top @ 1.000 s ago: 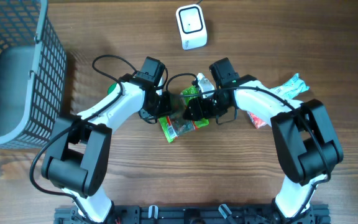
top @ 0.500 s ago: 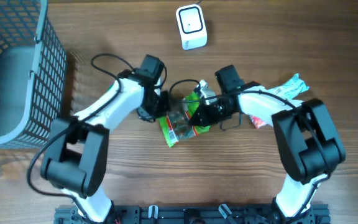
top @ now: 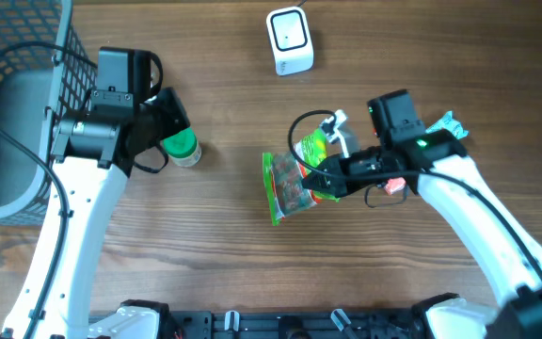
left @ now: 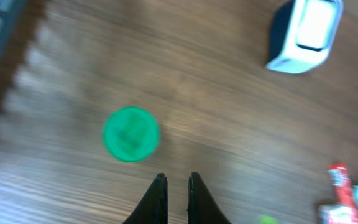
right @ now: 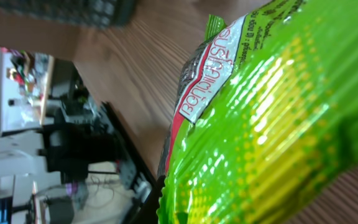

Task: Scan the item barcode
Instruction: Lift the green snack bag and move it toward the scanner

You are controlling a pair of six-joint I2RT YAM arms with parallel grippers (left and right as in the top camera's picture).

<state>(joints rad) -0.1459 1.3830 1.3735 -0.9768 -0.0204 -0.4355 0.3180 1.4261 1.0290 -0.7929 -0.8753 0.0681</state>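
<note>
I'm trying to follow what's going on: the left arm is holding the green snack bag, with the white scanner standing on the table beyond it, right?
Not quite. The overhead view shows the right gripper holding the green snack bag; the left gripper is shut and empty near a green-lidded jar. The white scanner does stand beyond the bag.

Crowded, smeared wrist views
The green snack packet [right: 272,112] overruns the right wrist frame, hiding the right pincer [top: 323,181]; the green lid [left: 130,134] is blurred.
</note>
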